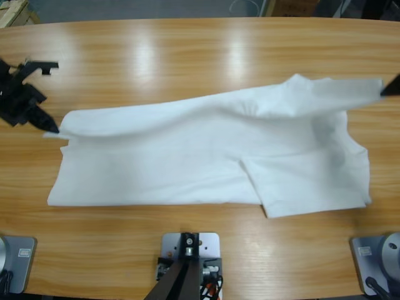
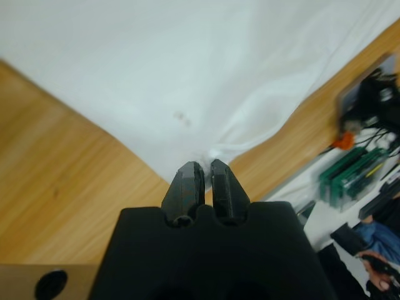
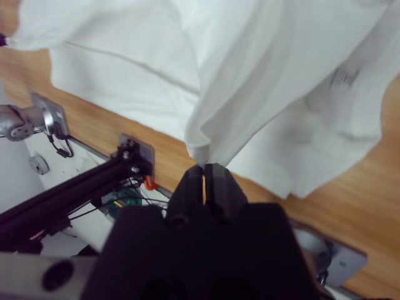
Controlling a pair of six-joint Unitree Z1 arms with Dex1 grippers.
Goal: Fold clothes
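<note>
The T-shirt [image 1: 206,162] lies nearest the camera, spread lengthwise along the middle of the wooden table [image 1: 187,56], its near hem well back from the front edge. The left gripper [image 2: 206,165] pinches one far corner of the cloth tight; the right gripper [image 3: 204,167] likewise clamps a bunched corner toward the table's opposite end. The far edge is lifted and stretched between them, so the first lengthwise fold looks started; the remaining folds are still to do.

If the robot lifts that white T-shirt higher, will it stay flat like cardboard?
Probably not. The thin white cotton T-shirt already sags between the left gripper and right gripper, so it looks floppy. It drapes in soft folds from the pinched corner, so it is likely light and will hang down.
</note>
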